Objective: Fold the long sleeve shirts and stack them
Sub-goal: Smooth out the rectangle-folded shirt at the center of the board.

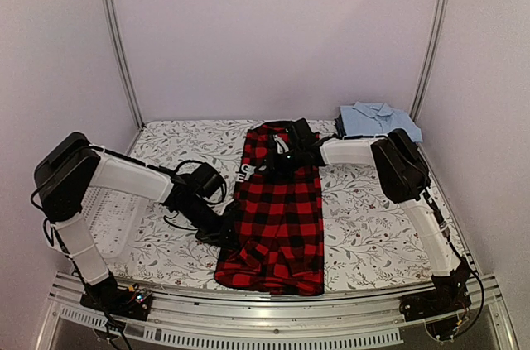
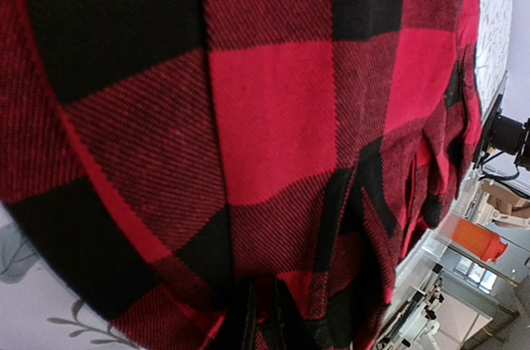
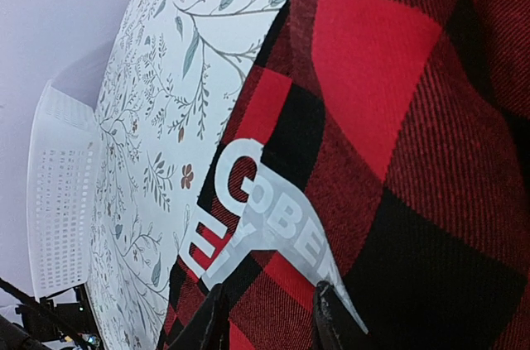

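The red-and-black check shirt [image 1: 277,218] lies lengthwise in the middle of the table, folded narrow. White lettering [image 3: 273,226] shows near its left edge. My left gripper [image 1: 230,230] is at the shirt's left edge; in the left wrist view it [image 2: 263,325] is shut on a fold of the check cloth [image 2: 273,118]. My right gripper [image 1: 277,160] is over the shirt's far part; in the right wrist view it [image 3: 269,321] is part shut, its fingers against the cloth [image 3: 389,77]. A folded light blue shirt [image 1: 377,121] lies at the back right. No navy shirts are in view.
A white mesh basket [image 1: 112,218] stands at the left edge of the table, also in the right wrist view [image 3: 58,193]. The floral tablecloth [image 1: 364,218] covers the table. Metal frame posts [image 1: 431,35] rise at the back corners.
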Available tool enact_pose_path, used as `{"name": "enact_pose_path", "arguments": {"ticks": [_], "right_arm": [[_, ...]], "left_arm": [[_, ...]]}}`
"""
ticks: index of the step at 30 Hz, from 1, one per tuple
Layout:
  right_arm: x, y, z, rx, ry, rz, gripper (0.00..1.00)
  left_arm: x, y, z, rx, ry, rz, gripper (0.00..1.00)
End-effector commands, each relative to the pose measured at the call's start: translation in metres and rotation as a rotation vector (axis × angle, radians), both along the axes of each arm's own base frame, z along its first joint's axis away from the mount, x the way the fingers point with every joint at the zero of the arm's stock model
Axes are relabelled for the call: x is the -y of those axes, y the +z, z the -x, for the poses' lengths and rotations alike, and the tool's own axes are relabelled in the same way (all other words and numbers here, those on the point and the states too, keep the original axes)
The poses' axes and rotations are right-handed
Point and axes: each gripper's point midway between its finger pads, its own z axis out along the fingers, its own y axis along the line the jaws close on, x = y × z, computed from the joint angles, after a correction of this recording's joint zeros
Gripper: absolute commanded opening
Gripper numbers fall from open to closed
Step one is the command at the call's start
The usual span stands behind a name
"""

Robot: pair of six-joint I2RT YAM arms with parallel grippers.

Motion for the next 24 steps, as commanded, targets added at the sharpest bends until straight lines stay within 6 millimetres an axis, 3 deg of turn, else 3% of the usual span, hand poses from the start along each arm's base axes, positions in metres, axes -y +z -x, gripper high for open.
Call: {"name": "enact_pose_path", "arguments": {"ticks": [1,7,11,15,18,24], "right_arm": [[0.007,-0.021,-0.011,-0.04,-0.049,0.005,0.33],[0.005,-0.003,-0.016,-0.014,-0.042,-0.021,0.34],[0.009,0.027,-0.035,0.049,-0.07,-0.049,0.35],[0.007,0.037,-0.048,0.057,-0.082,-0.097,0.35],[0.004,0.038,-0.048,0.048,-0.081,-0.127,0.35],[0.008,0.042,-0.036,0.042,-0.069,-0.126,0.35]], "left_arm": [[-0.005,-0.007,0.01,0.0,-0.028,-0.037,0.09],[-0.008,0.004,-0.001,0.045,-0.013,-0.068,0.11],[-0.006,0.014,-0.005,0.065,-0.013,-0.063,0.11],[-0.006,0.022,-0.012,0.094,-0.007,-0.071,0.12],[-0.004,0.039,-0.036,0.155,0.024,-0.066,0.13],[0.002,0.077,-0.122,0.295,0.153,-0.03,0.15]]}}
